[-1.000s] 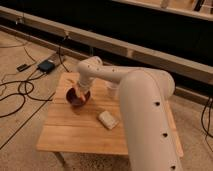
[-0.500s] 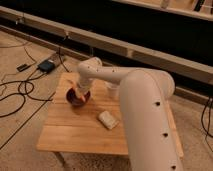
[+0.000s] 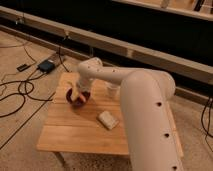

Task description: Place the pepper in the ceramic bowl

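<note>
The dark maroon ceramic bowl [image 3: 76, 99] sits on the left part of the wooden table [image 3: 75, 132]. My white arm reaches over it from the right, and my gripper [image 3: 78, 94] hangs right above the bowl's inside. A small orange pepper [image 3: 73, 93] shows at the gripper's tip, over the bowl. I cannot tell whether the pepper is held or lies in the bowl.
A pale rectangular sponge-like block [image 3: 107, 119] lies near the table's middle. A small white cup [image 3: 112, 90] stands behind my arm. Black cables [image 3: 15, 95] and a dark box [image 3: 46, 65] lie on the floor to the left. A low wall runs behind.
</note>
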Tool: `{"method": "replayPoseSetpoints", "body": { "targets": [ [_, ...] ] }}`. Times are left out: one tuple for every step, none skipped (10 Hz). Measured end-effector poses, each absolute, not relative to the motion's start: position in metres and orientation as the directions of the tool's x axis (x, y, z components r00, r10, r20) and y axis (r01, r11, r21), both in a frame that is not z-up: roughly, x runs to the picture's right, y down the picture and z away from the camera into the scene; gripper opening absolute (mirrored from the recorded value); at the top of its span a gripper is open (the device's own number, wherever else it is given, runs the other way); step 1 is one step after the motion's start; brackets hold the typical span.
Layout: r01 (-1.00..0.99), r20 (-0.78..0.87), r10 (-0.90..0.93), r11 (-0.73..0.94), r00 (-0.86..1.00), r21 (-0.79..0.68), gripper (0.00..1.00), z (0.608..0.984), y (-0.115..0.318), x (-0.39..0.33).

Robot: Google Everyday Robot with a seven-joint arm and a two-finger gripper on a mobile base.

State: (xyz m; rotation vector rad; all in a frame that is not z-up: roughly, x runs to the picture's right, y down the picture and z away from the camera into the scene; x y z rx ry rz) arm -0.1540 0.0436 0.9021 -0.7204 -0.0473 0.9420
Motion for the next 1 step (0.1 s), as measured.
{"method": "replayPoseSetpoints", "body": {
  "targets": [
    [-0.721, -0.265, 0.751, 0.375, 0.605, -0.583, 0.71, 0.9021, 0.0436, -0.154]
  ]
}}
